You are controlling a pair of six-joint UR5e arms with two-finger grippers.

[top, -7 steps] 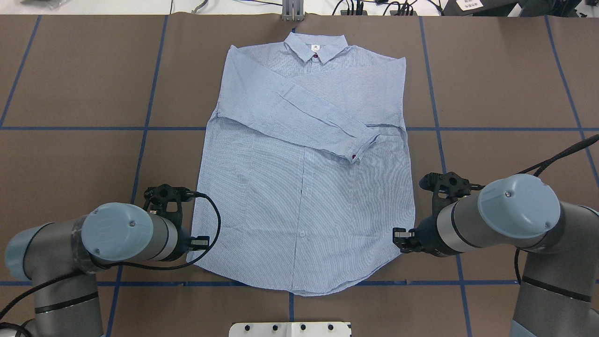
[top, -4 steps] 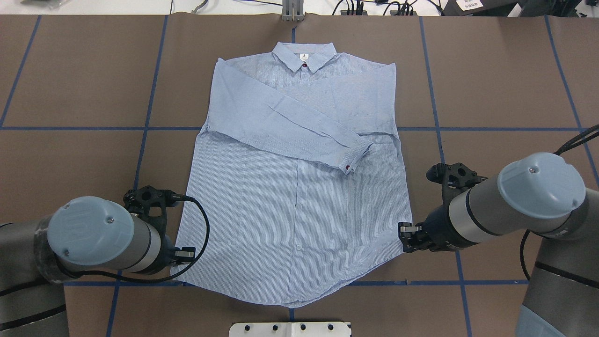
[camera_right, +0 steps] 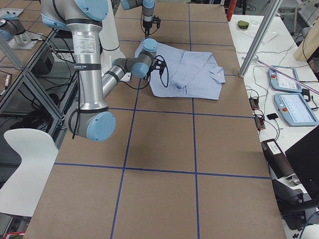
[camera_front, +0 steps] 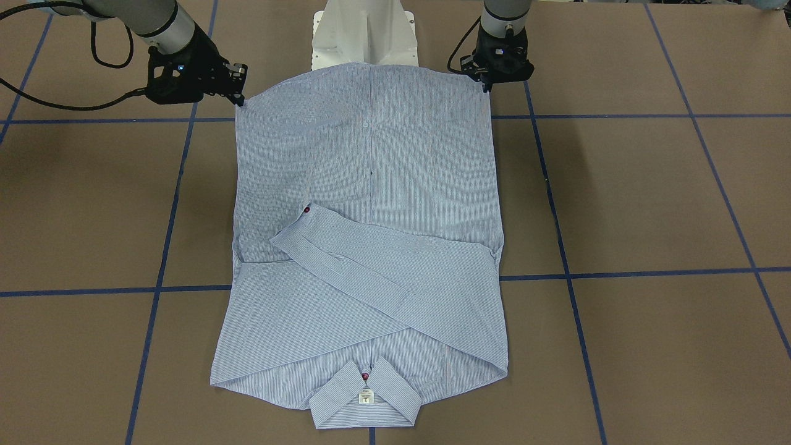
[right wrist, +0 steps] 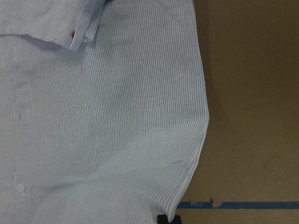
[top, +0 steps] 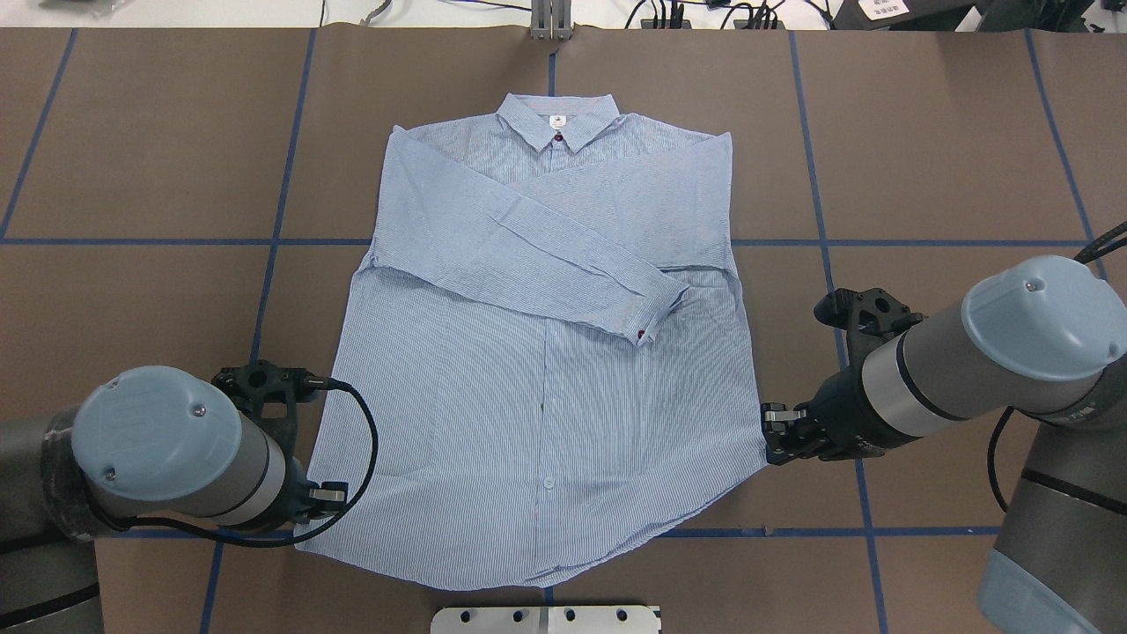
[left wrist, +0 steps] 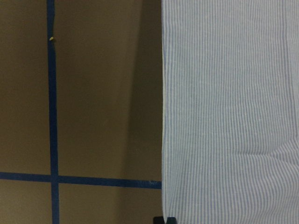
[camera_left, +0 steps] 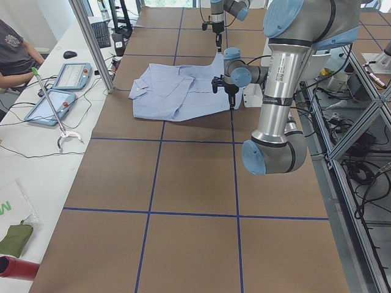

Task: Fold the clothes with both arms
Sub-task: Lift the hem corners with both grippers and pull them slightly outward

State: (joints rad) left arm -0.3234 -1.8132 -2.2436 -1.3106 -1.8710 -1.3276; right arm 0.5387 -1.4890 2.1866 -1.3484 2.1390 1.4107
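The striped light blue shirt (top: pixel 546 387) lies front up on the brown table, its hem end lifted. Its collar (top: pixel 556 119) points away from the robot, and one sleeve lies folded across the chest, its cuff (top: pixel 647 326) showing a red button. My left gripper (top: pixel 330 497) is shut on the hem corner on the left. My right gripper (top: pixel 775 436) is shut on the hem corner on the right. In the front-facing view the left gripper (camera_front: pixel 488 77) and the right gripper (camera_front: pixel 235 89) pinch the two corners of the shirt (camera_front: pixel 371 185). Each wrist view shows cloth (left wrist: pixel 224 116) (right wrist: pixel 103 116) running to the fingertips.
The white pedestal base (top: pixel 546 619) sits just behind the hem. Blue tape lines (top: pixel 132 240) grid the brown table cover. A grey bracket (top: pixel 550 22) and cables stand at the far edge. Tablets (camera_left: pixel 58 104) lie on a side table, where a person's arm (camera_left: pixel 15 58) rests.
Both arms rose, the left one also drawing back toward the robot and leftward, dragging the shirt by its hem corners. The collar slid nearer and left, and the hem now reaches close to the base.
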